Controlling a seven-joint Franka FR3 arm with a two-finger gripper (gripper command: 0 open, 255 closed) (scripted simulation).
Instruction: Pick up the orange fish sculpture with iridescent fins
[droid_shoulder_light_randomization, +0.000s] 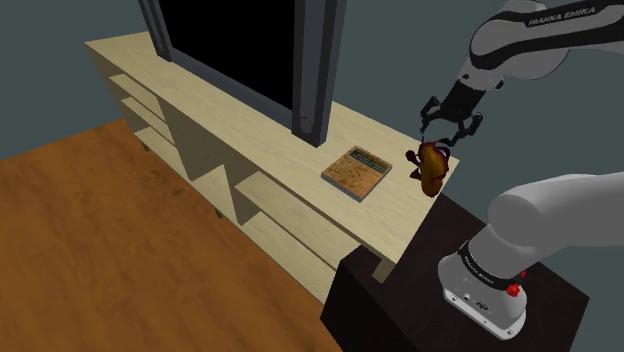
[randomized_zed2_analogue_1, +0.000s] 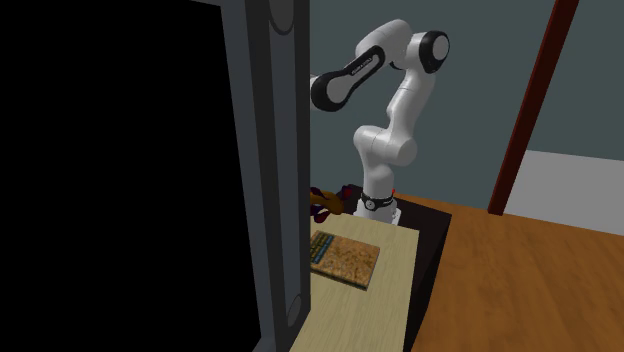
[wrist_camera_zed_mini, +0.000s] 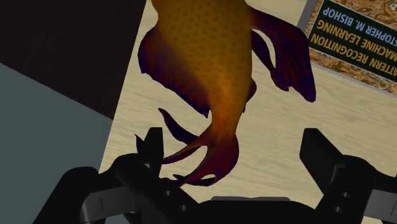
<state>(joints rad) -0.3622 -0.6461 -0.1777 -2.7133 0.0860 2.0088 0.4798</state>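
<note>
Gripper (wrist_camera_zed_mini: 235, 149) stood wide over fish (wrist_camera_zed_mini: 210, 57), tail btwn fingers w/o contact, fish lying on cabinet (droid_shoulder_light_randomization: 395, 205) top at its end beside book (droid_shoulder_light_randomization: 356, 171); pre-grasp step, imo, next needing slight descent then squeeze.

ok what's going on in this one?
The Franka's black gripper hangs right over the orange fish sculpture. The fish lies at the end of the light wooden cabinet top, beside a book. In the wrist view the fingers stand apart on either side of the fish's tail without touching it, so it is not grasped yet.
</note>
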